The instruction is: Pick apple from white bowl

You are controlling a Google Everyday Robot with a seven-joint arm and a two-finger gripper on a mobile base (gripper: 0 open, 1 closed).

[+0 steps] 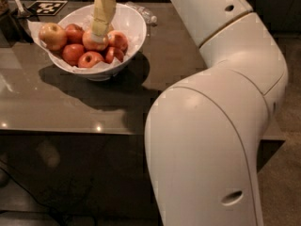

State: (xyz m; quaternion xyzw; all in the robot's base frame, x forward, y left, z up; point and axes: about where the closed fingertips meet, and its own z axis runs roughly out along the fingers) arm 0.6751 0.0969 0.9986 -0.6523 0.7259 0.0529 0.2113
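Observation:
The white bowl (137, 23) stands at the back left of the dark table, lined with white paper and holding several apples. My gripper (98, 32) reaches down from above towards the middle of the bowl. Its tip hangs above the apple (94, 43), a round one with an orange-red blush over pale skin at the centre of the pile. A yellower apple (52, 36) lies at the bowl's left side, and deep red ones (73, 53) lie at the front.
My white arm (221, 126) fills the right half of the view and hides the table's right part. A black-and-white marker tag (46, 6) and a utensil (15, 3) lie behind the bowl at left. A clear plastic item (143, 12) lies behind it at right.

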